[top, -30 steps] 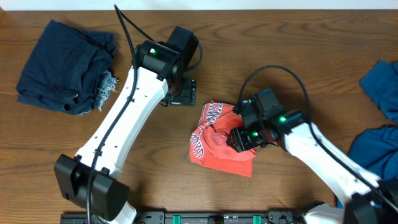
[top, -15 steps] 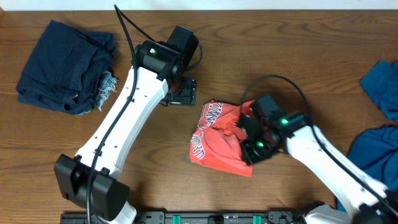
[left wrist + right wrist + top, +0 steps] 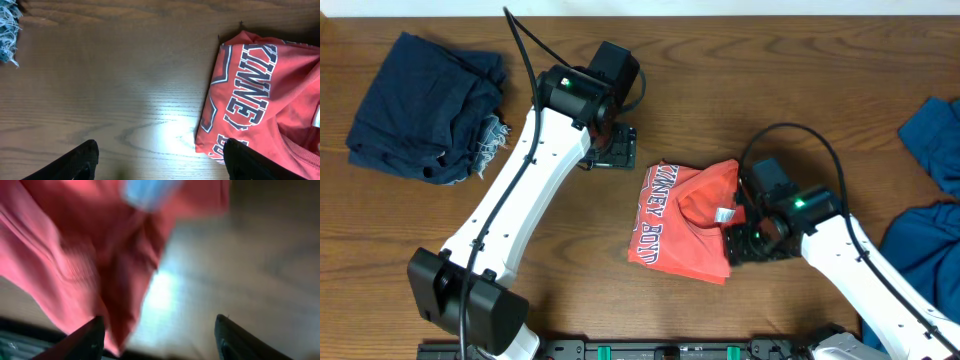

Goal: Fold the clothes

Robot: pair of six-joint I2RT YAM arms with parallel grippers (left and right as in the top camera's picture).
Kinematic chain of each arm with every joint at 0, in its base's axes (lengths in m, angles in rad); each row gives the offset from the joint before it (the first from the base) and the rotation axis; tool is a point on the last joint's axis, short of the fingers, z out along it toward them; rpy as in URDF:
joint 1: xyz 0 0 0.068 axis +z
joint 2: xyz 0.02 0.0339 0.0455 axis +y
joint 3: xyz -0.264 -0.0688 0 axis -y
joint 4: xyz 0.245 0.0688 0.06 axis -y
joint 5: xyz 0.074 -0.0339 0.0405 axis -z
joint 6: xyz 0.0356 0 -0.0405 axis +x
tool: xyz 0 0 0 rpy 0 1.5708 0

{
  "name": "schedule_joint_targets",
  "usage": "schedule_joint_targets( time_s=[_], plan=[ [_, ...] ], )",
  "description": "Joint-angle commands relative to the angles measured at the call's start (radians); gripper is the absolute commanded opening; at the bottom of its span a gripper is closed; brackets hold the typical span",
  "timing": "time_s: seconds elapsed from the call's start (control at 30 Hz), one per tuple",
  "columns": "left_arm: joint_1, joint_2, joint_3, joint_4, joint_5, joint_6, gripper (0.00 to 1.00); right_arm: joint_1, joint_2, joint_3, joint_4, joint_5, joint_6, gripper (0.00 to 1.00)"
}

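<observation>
A crumpled coral-red T-shirt (image 3: pixel 685 225) lies on the wooden worktop (image 3: pixel 800 80) just off centre toward 4 o'clock, its white lettering (image 3: pixel 660 205) facing up and its white neck label (image 3: pixel 725 214) showing. The right end effector (image 3: pixel 745 235) sits at the shirt's 3 o'clock edge. Its wrist view is blurred, but the fingers stand apart, released, with red cloth beside one of them. The left end effector (image 3: pixel 610 150) hovers at the shirt's 11 o'clock, spread wide over bare wood. Dark blue denim (image 3: pixel 425 105) lies at 10 o'clock, and blue cloth (image 3: pixel 930 140) at 3 o'clock.
</observation>
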Motion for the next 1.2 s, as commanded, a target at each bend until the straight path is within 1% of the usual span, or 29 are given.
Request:
schedule_joint_targets(
  time_s=[0.0,0.07,0.17,0.37,0.4,0.43,0.47,0.53,0.57,0.67,0.73,0.77,0.87,0.9,0.93,0.97,1.0,1.07,1.1,1.17],
  plan=[
    [0.003,-0.001,-0.008,-0.005,-0.004,0.009,0.8,-0.024,-0.001,0.015,0.063,-0.072,-0.008,0.69],
    [0.003,-0.001,-0.008,-0.009,-0.005,0.009,0.8,-0.029,0.0,0.013,0.111,-0.122,-0.008,0.69],
    [0.003,-0.001,-0.008,-0.008,-0.005,0.009,0.8,-0.029,0.003,0.012,0.158,-0.196,-0.007,0.64],
    [0.004,-0.001,-0.008,-0.003,-0.005,0.009,0.8,-0.027,0.036,-0.014,0.163,-0.229,0.031,0.59],
    [0.004,-0.001,-0.008,0.0,-0.005,0.009,0.8,-0.028,0.046,-0.019,0.165,-0.225,0.031,0.54],
    [0.004,-0.001,-0.008,0.0,-0.005,0.009,0.8,-0.028,0.056,-0.023,0.168,-0.222,0.031,0.44],
    [0.004,-0.001,-0.008,0.001,-0.005,0.009,0.8,-0.028,0.067,-0.023,0.172,-0.222,0.031,0.31],
    [0.004,-0.001,-0.008,0.0,-0.005,0.009,0.8,-0.029,0.074,-0.023,0.187,-0.221,0.03,0.04],
    [0.004,-0.001,-0.008,0.0,-0.005,0.01,0.81,-0.029,0.074,-0.023,0.188,-0.211,0.029,0.01],
    [0.004,-0.001,-0.008,-0.001,-0.005,0.01,0.8,-0.041,0.051,-0.011,0.118,-0.112,0.043,0.01],
    [0.004,-0.001,-0.008,0.0,-0.005,0.01,0.8,-0.069,0.029,-0.001,0.003,0.02,0.116,0.01],
    [0.004,-0.001,-0.008,0.001,-0.005,0.01,0.8,-0.082,0.021,0.0,-0.046,0.054,0.14,0.01],
    [0.004,-0.001,-0.008,0.006,-0.005,0.009,0.81,-0.117,0.012,0.0,-0.142,0.066,0.146,0.02],
    [0.004,-0.001,-0.008,0.009,-0.005,0.009,0.8,-0.122,0.012,0.0,-0.159,0.065,0.146,0.17],
    [0.004,-0.001,-0.008,0.011,-0.005,0.009,0.8,-0.124,0.012,0.0,-0.166,0.066,0.146,0.45],
    [0.003,-0.001,-0.008,0.012,-0.005,0.009,0.8,-0.124,0.012,0.0,-0.166,0.067,0.146,0.58],
    [0.003,-0.001,-0.008,0.012,-0.005,0.009,0.8,-0.127,0.012,0.0,-0.156,0.068,0.146,0.63],
    [0.003,-0.001,-0.008,0.01,-0.005,0.009,0.81,-0.14,0.012,0.0,-0.122,0.086,0.146,0.64],
    [0.003,-0.001,-0.008,0.008,-0.005,0.009,0.81,-0.148,0.012,0.0,-0.101,0.094,0.145,0.64],
    [0.003,-0.001,-0.008,0.004,-0.004,0.009,0.81,-0.17,0.012,0.0,-0.032,0.095,0.132,0.6]
  ],
)
